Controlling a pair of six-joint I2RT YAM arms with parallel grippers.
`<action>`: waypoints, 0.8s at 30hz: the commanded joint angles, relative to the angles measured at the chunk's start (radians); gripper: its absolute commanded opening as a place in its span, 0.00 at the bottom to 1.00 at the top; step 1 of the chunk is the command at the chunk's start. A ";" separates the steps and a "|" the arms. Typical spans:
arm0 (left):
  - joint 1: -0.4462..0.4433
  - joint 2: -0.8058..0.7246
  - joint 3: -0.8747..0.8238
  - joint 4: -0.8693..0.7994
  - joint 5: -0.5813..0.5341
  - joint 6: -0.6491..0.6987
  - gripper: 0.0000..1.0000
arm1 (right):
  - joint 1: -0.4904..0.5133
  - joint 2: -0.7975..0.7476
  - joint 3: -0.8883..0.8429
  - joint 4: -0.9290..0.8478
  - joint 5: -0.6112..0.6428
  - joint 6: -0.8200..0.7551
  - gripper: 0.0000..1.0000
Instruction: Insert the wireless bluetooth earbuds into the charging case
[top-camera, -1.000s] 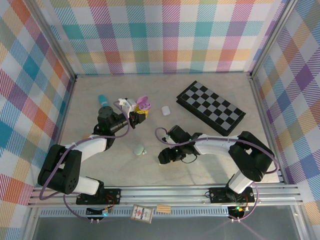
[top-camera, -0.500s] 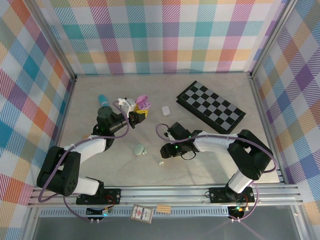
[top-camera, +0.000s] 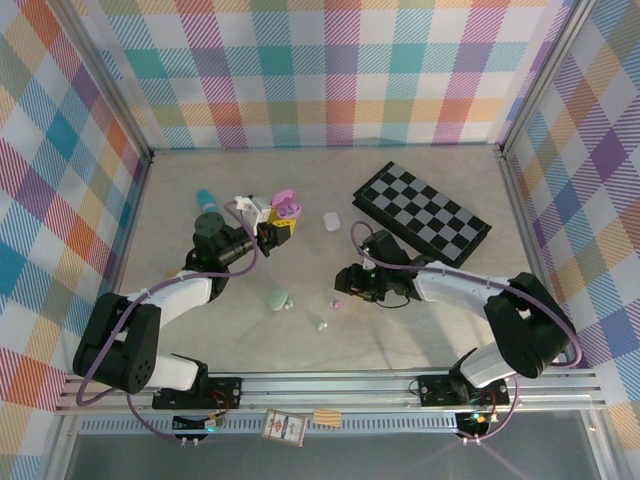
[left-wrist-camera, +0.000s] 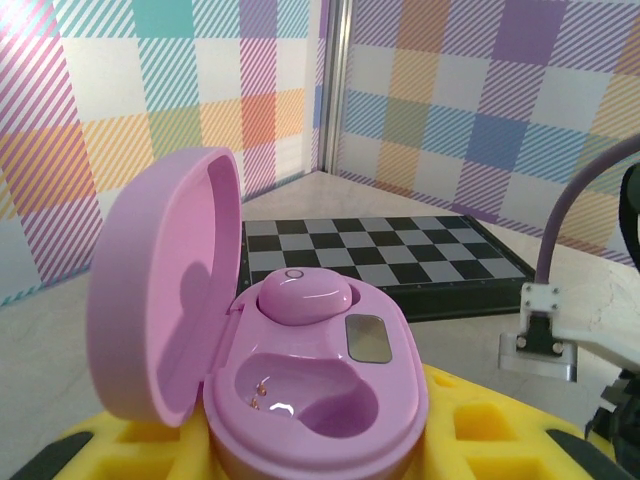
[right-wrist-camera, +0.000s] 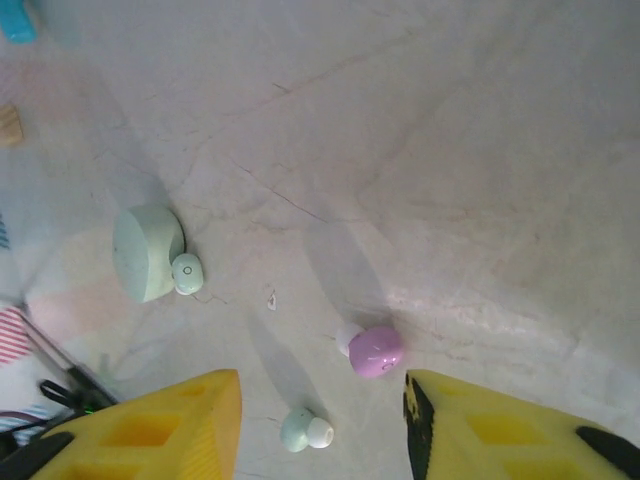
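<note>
Lilac case (left-wrist-camera: 318, 440), lid up, one bud (left-wrist-camera: 303, 295) seated, sits in your left jaws; right jaws hang parted above a lilac earbud (right-wrist-camera: 376, 351) on the counter (right-wrist-camera: 450, 150).

Bare table (top-camera: 400, 345) lies open in front of the right arm. Below the spread fingers (right-wrist-camera: 150, 430) of the right gripper (right-wrist-camera: 322, 385), the way down is met by a lilac earbud (right-wrist-camera: 376, 351) and a mint earbud (right-wrist-camera: 305, 430), near each other. Leftward, passage is narrowed by a mint case (right-wrist-camera: 148, 252) with a small earbud (right-wrist-camera: 187, 273) right against it. Farther back, room is taken by a checkerboard (top-camera: 420, 213), a white case (top-camera: 331, 220) and the left gripper (top-camera: 278, 228) clamped on an open lilac case (left-wrist-camera: 160, 300).
</note>
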 joint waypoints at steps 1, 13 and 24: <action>0.017 -0.024 -0.002 0.060 0.023 -0.016 0.29 | 0.006 0.030 -0.077 0.103 -0.087 0.261 0.44; 0.016 -0.016 -0.006 0.098 0.039 -0.042 0.29 | 0.008 0.064 -0.143 0.219 -0.065 0.414 0.40; 0.017 -0.034 -0.011 0.076 0.034 -0.028 0.29 | 0.021 0.145 -0.074 0.218 -0.108 0.414 0.39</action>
